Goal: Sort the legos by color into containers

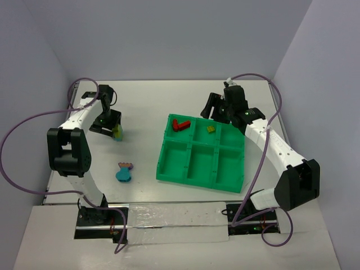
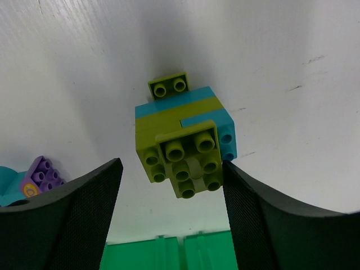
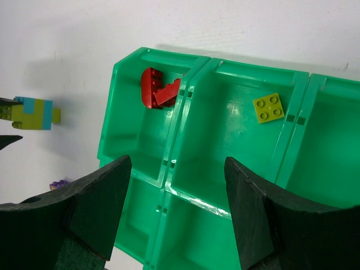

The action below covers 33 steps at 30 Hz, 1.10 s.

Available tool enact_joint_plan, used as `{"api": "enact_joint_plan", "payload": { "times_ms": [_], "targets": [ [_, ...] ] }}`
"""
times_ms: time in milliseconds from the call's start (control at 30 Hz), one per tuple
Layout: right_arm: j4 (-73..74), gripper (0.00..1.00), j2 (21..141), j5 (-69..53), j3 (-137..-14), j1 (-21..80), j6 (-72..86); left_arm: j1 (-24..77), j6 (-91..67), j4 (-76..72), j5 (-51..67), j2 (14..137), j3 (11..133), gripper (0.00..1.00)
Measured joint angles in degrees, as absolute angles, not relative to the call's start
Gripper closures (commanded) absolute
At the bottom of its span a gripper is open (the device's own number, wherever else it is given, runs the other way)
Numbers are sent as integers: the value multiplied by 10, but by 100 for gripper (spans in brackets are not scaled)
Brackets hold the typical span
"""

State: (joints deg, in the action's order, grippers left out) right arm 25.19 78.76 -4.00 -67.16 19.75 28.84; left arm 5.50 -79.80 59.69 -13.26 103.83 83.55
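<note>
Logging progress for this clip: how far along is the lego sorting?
Done: red legos lie in the far-left compartment of the tray, and a yellow-green brick in the far-middle one. In hand: the open left gripper straddles a yellow-green and cyan cluster on the table, not yet clamped. Left: that cluster, plus a cyan and purple cluster elsewhere on the table. The right gripper hangs open over the tray.

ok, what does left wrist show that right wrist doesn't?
Left wrist only: the studs on the yellow-green and cyan cluster, sitting between the left arm's open jaws. Right wrist only: red legos in one tray compartment, a yellow-green brick in the next. Both: that cluster, the green tray, a purple brick, the white table.
</note>
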Motion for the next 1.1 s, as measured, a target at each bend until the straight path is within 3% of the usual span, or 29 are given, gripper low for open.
{"api": "enact_joint_plan", "payload": {
  "times_ms": [267, 633, 933, 1100],
  "targets": [
    [252, 25, 788, -50, -672, 197, 289, 54, -786, 614, -151, 1037, 855, 13],
    [252, 25, 788, -56, -672, 197, 289, 54, -772, 623, -179, 1012, 875, 25],
    [253, 25, 788, -61, -672, 197, 289, 54, -769, 624, -179, 1020, 886, 20],
    [253, 25, 788, -65, -672, 197, 289, 54, -765, 624, -178, 1023, 886, 23]
  ]
}}
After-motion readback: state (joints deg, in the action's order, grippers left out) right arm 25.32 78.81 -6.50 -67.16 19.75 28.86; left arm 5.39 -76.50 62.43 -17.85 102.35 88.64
